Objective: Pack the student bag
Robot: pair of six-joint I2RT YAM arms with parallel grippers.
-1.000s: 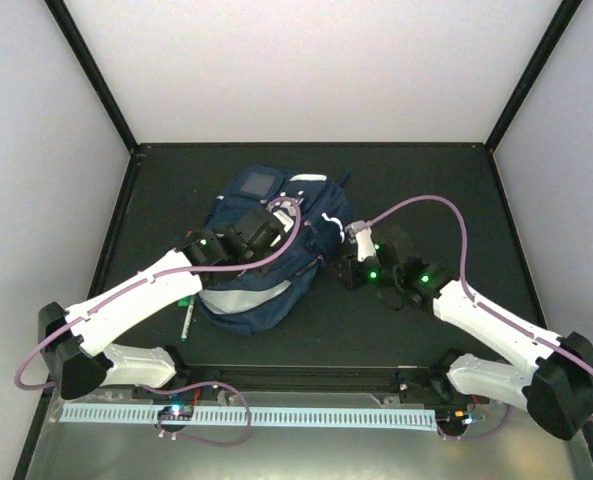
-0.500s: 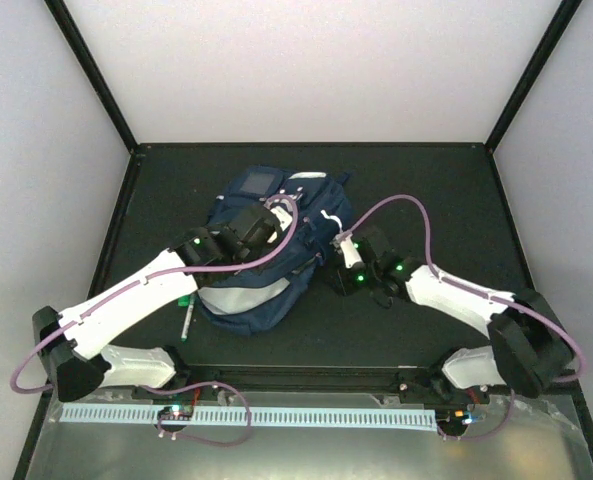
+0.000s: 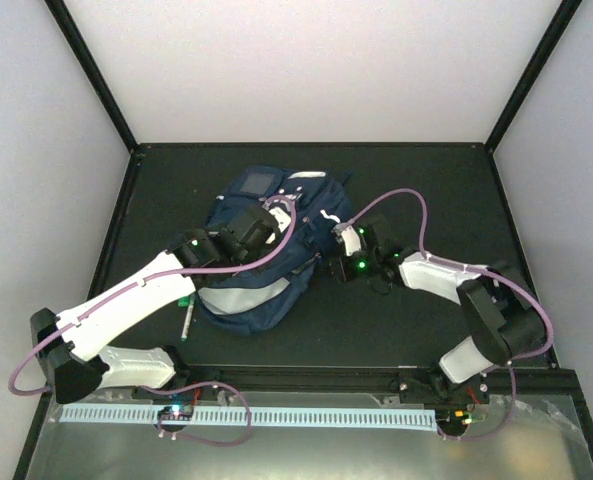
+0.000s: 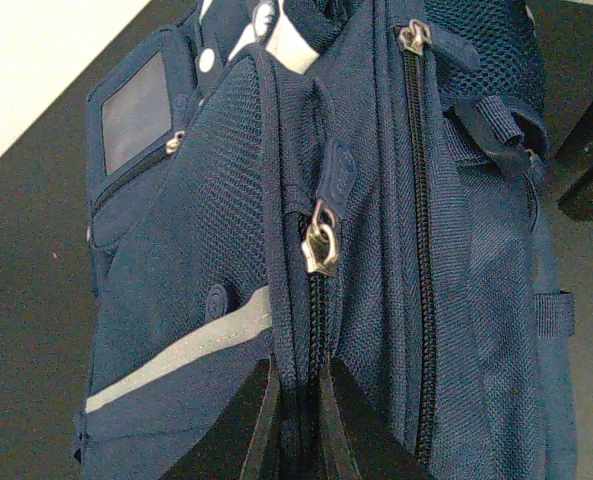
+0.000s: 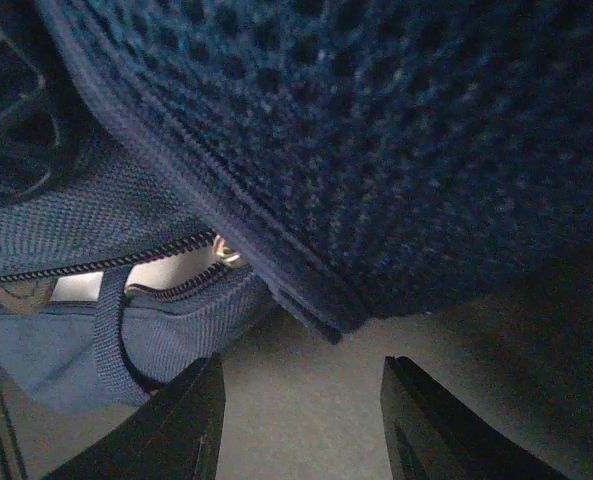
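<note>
The student bag (image 3: 248, 300), navy blue with a pale grey stripe, lies on the black table left of centre. My left gripper (image 3: 265, 223) rests on top of it. In the left wrist view this gripper (image 4: 301, 366) is shut on a fold of the bag's fabric along a zipper, just below the metal zipper pull (image 4: 321, 246). My right gripper (image 3: 338, 258) is at the bag's right edge. In the right wrist view it (image 5: 302, 362) stands open over bare table, with the bag's mesh (image 5: 376, 130) just beyond it and a partly open zipper showing pale lining (image 5: 141, 277) to the left.
A pen with a green cap (image 3: 187, 318) lies on the table at the bag's left front corner. Black frame posts and white walls enclose the table (image 3: 426, 180). The right arm's purple cable (image 3: 416, 200) arcs above the table.
My right arm has swung left, bringing its gripper up to the bag's right edge, and its jaws have opened wider. The left gripper has stayed clamped on the bag.
</note>
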